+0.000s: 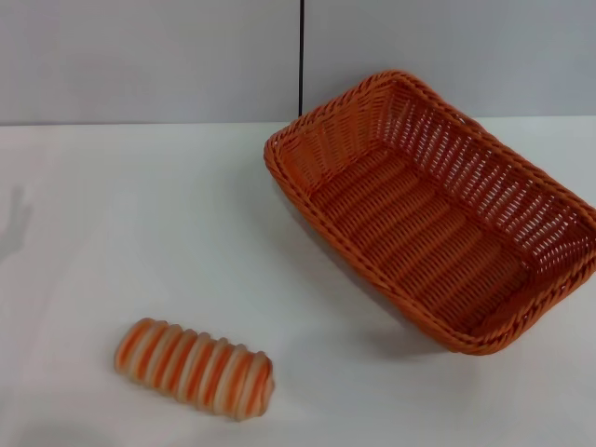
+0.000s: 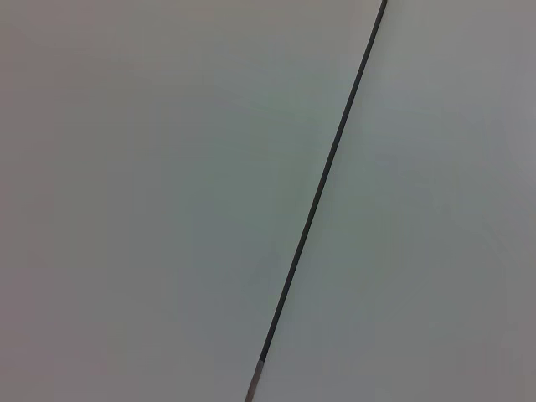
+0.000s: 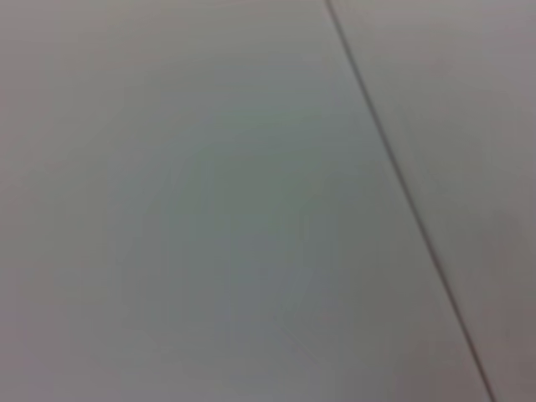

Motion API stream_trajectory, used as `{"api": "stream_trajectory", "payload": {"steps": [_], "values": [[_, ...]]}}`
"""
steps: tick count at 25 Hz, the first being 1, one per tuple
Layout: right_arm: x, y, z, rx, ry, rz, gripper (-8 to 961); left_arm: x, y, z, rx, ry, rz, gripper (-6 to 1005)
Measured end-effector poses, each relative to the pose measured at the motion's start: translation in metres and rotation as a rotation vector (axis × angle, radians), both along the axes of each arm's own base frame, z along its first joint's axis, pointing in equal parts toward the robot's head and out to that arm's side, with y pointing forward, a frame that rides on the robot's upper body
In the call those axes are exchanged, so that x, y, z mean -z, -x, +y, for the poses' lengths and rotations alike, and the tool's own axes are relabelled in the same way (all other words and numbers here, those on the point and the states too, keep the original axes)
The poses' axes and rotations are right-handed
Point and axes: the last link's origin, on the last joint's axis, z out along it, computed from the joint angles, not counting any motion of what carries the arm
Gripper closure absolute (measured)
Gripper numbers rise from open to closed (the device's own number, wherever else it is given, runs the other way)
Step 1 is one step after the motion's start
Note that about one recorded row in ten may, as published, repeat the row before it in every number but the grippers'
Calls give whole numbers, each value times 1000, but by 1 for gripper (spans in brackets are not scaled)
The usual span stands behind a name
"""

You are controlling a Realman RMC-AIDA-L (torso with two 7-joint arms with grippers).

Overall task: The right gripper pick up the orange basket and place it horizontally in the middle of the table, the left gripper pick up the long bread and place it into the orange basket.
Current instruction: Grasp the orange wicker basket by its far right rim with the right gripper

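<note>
Long bread (image 1: pixel 196 367) sits nearest the head camera, lying flat on the table (image 1: pixel 112 233) at the near left, striped top up, tilted on a diagonal. Orange basket (image 1: pixel 433 214) is at the far right, well apart from the bread, skewed diagonally with its right corner running to the frame edge; empty inside. Neither gripper shows in the head view, so can't tell whether either is open, but both are holding nothing; only a faint shadow at the left table edge. Left wrist view: plain grey wall with a thin dark seam (image 2: pixel 322 188), no fingers, no task objects. Right wrist view: same sort of blank surface with a soft seam line (image 3: pixel 402 188), nothing else. Judgement: task not started, basket move comes first. Risks: basket is wide with flaring openwork sides, so a rim grasp could slip or tip it on lifting; swinging it to centre could knock the bread; bread is rounded, may roll under a pinch.
</note>
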Motion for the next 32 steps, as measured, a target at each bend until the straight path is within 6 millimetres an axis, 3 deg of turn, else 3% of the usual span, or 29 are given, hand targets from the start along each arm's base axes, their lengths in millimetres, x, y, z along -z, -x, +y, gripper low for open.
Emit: {"api": "stream_trajectory", "payload": {"steps": [16,25,27,28,32], "values": [[0,6,2,-97,54,29,232,-3,1,6,-4,-4,12,139],[-54,37,4,-495,139,78,232,-2,4,7,-29,1,-9,140],[-76,47,6,-604,218,100,232,-2,4,7,-29,1,-9,140],[-76,47,6,-604,218,100,231,-2,4,8,-29,2,-9,141],[-107,63,16,-714,417,126,231,-1,4,9,-29,5,-12,141]]}}
